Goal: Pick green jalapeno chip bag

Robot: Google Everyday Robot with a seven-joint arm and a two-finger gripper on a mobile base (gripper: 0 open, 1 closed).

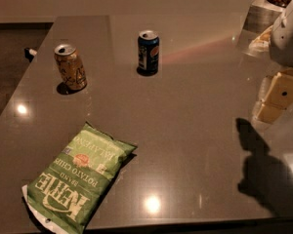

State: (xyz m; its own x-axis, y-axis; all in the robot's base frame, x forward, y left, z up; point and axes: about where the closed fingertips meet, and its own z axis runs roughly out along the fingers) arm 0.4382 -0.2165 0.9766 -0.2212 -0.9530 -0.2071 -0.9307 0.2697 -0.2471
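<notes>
lying on the counter (195,130), green jalapeno chip bag (78,179) reads "kettle brand potato chips"; pepsi can (148,52), gold can (71,67) behind; pincer (276,101) far right, opening i cannot tell.

Table (195,130), green chip bag (80,179), gold can (71,67), blue can (148,51), jaws at right

The gripper (277,100) hangs at the right edge. Open table (195,130) lies between it and the green jalapeno chip bag (78,179) at near left. 2 obstacles, a gold can (70,67) and a blue can (148,52), stand far off, well apart from the bag.
</notes>
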